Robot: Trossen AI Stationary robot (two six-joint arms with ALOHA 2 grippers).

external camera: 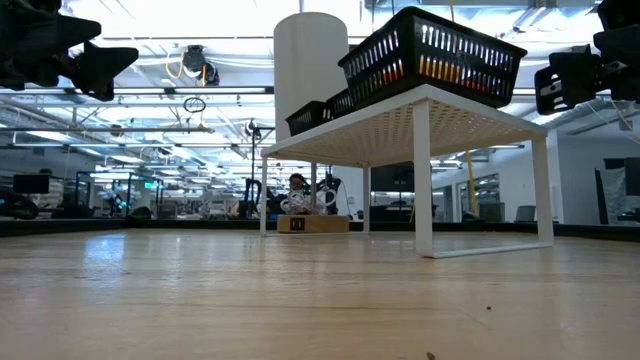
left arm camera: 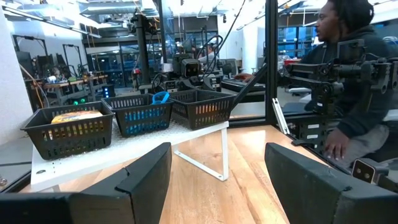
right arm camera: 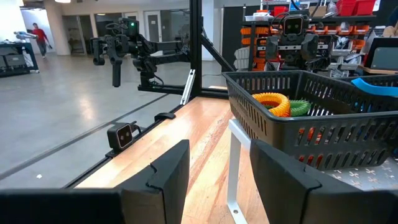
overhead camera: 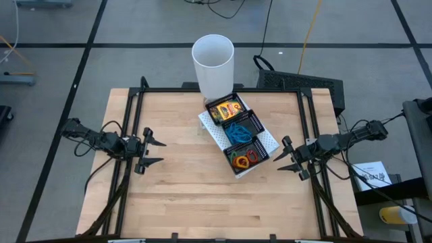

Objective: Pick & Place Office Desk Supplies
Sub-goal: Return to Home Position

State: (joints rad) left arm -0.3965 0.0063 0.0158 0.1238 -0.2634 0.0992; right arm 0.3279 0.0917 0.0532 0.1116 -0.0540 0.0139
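Note:
Three black mesh baskets sit on a white perforated riser [overhead camera: 270,142] in the middle of the table. Yellow-and-green crayon boxes [overhead camera: 226,110] fill the far basket. Blue rubber bands [overhead camera: 237,131] lie in the middle basket, and orange, red and green bands [overhead camera: 244,157] in the near one. A tall white cup [overhead camera: 213,64] stands behind the baskets. My left gripper [overhead camera: 162,152] hovers open at the table's left, pointing level at the baskets. My right gripper [overhead camera: 280,158] hovers open at the right, just beside the riser. Neither holds anything.
The riser stands on thin white legs [external camera: 424,180] with open space beneath. Black frame rails [overhead camera: 135,115] run along the table's left, right and far edges. A seated person [left arm camera: 357,74] shows beyond the table's right side. Bare wood [overhead camera: 202,202] lies in front of the baskets.

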